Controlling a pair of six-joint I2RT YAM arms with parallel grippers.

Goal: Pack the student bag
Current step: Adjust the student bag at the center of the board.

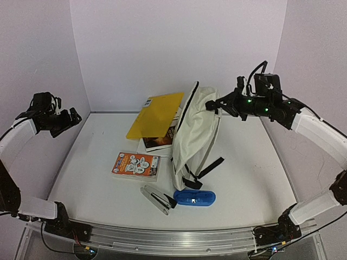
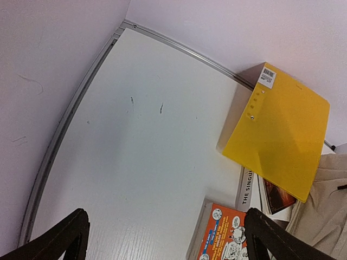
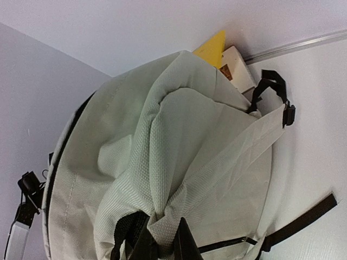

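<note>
Toward the surface's back edge, right of centre, the right end effector (image 3: 162, 246) is pinching a fold of cloth atop the student bag (image 1: 198, 132), holding it upright with its base near the blue case (image 1: 194, 197). If that thin pinch starts slipping, the bag is likely slumping onto the yellow folder (image 1: 156, 115). The left end effector (image 2: 168, 241), spread wide over the left edge, is hovering too far off to help.

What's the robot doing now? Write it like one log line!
right gripper: shut on student bag top | left gripper: open, empty | yellow folder: outside bag
</note>
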